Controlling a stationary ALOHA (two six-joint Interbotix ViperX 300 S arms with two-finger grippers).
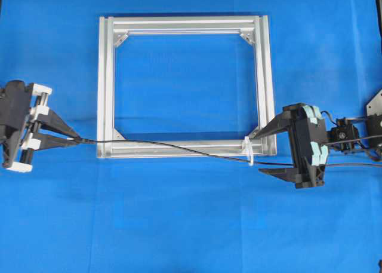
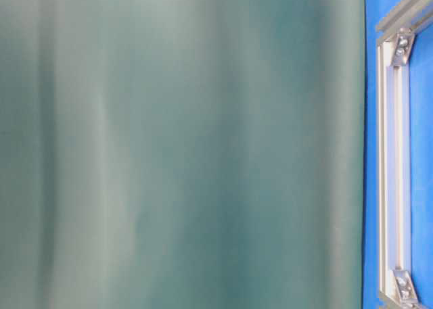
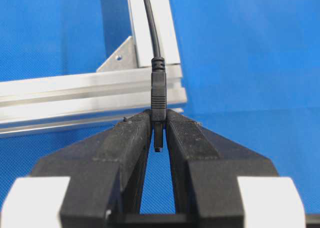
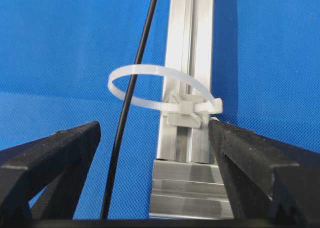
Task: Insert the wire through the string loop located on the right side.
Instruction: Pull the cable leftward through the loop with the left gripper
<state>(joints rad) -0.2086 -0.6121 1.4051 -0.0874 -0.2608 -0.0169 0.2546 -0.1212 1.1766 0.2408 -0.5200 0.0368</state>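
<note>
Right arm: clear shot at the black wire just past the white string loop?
Probably yes. The right gripper is open, the thin black wire already runs through the whitish string loop and between its fingers; nothing blocks it.

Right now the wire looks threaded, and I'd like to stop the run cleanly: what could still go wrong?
1. The left gripper pinches only the plug end of the wire; a further pull could slip it out.
2. The wire runs through the string loop; tugging may drag the loop sideways.
3. The right gripper stands open astride the frame corner and could knock it.
</note>
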